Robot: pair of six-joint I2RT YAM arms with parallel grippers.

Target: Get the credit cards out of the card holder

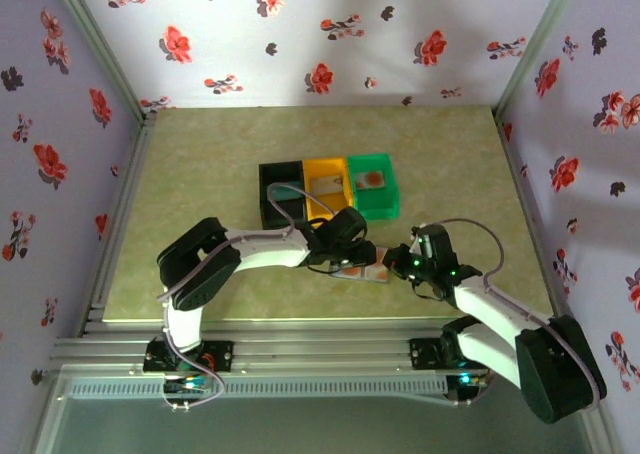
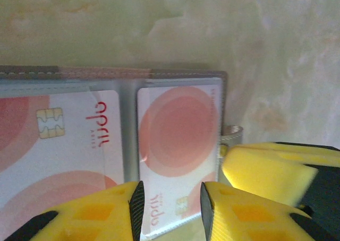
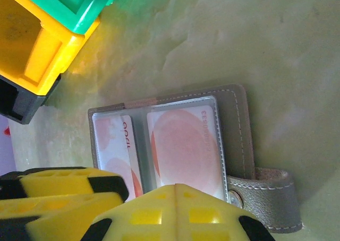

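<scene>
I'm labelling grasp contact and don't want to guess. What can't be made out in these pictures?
- Top external: the card holder is mostly covered by the left gripper and right gripper; its cards are too small to read.
- Left wrist: the lower end of the right-hand card shows between the yellow fingers, but contact is unclear; the left-hand card is cut off by the frame edge.
- Right wrist: yellow pads hide the holder's lower part.

Left gripper [image 2: 170, 206] seemingly ajar, right gripper [image 3: 175, 201] closed
</scene>
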